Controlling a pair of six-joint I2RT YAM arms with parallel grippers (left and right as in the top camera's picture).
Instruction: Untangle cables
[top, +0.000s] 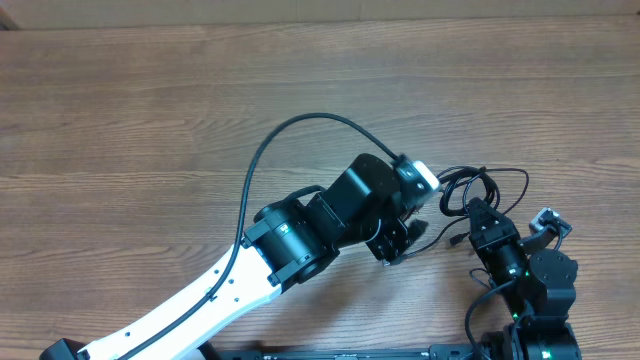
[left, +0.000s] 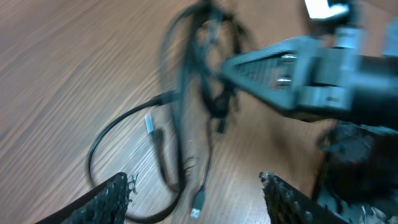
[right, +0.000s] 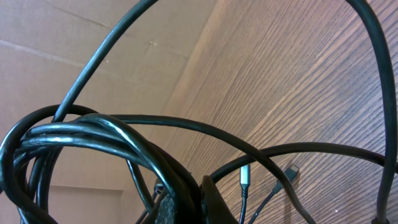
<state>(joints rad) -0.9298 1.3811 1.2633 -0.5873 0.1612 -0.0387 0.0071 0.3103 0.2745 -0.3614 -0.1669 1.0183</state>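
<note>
okay, from overhead the cables (top: 487, 183) sat in a small black knot on the bench (top: 150, 120), out at about 3 o'clock from the middle of the view. the loops were piled on each other and i couldn't count the cords from up there.

the right end effector (top: 478, 208) came in from 6 o'clock of the knot. on the right wrist camera its fingers (right: 186, 202) looked pressed together at the bottom edge, pinching the cables (right: 93, 134). a thick bundle of loops rose out of the grip right against the lens. past it, a silver plug (right: 244, 176) and a dark plug (right: 292, 169) showed against the wood at roughly 5 o'clock.

the left end effector (top: 400, 245) sat at 8 o'clock of the knot, close but apart from it. on the left wrist camera its two fingers (left: 115, 199) were spread wide at the bottom corners, nothing between them but wood and loose cord. that view was blurred. even so i made out the tangle (left: 193, 93) at 12 o'clock, with the tip of the right end effector (left: 227, 65) meeting it from 2 o'clock. one long loop swung out to 9 o'clock, a silver plug (left: 149, 124) lay inside it, and another plug end (left: 198, 202) lay near 6 o'clock between the spread fingers.

the fat black lead (top: 300, 125) arcing over the left arm was the arm's own wiring.
</note>
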